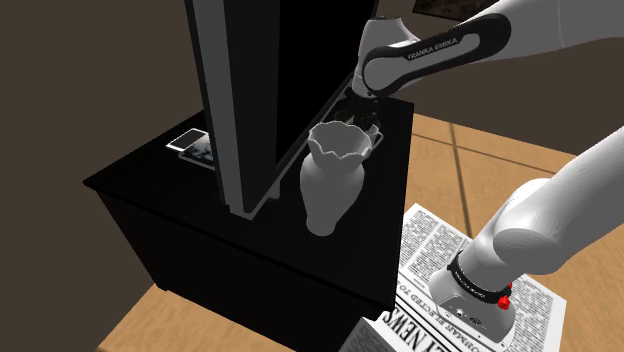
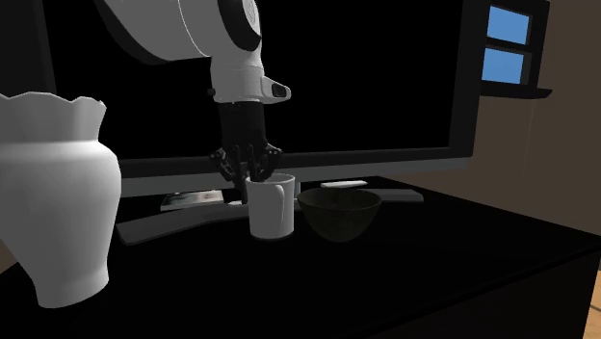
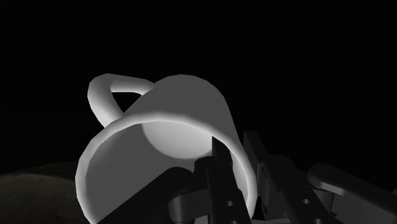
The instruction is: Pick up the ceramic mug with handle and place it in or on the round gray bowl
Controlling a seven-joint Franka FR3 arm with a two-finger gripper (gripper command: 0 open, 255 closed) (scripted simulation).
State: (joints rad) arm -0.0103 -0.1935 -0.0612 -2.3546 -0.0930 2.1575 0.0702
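At frame centre we see the gripper (image 2: pixel 255 175) clamped on the mug (image 2: pixel 271 210) wall; transfer into the bowl (image 2: pixel 338 216) remains.

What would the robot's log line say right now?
gripper: shut on mug rim | mug: upright on black cabinet, beside bowl | placed: not yet
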